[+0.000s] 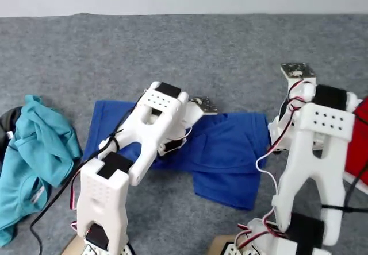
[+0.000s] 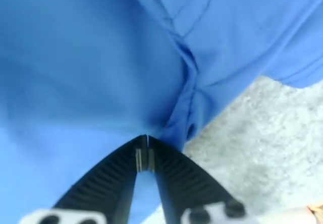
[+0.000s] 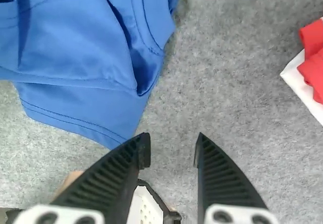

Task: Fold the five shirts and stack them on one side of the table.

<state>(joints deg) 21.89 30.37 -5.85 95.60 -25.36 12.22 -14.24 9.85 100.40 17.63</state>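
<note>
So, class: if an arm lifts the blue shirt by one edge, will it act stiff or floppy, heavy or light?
Probably floppy: the blue shirt lies in soft folds, so it should sag from a lifted edge. Likely light, being thin cloth. Pushed, it would probably bunch, since the grey table cover looks rough.

A blue shirt (image 1: pixel 230 151) lies mid-table (partly folded); teal shirt (image 1: pixel 37 149) crumpled.

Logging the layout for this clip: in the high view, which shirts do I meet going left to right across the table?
teal shirt → blue shirt → red shirt
</note>
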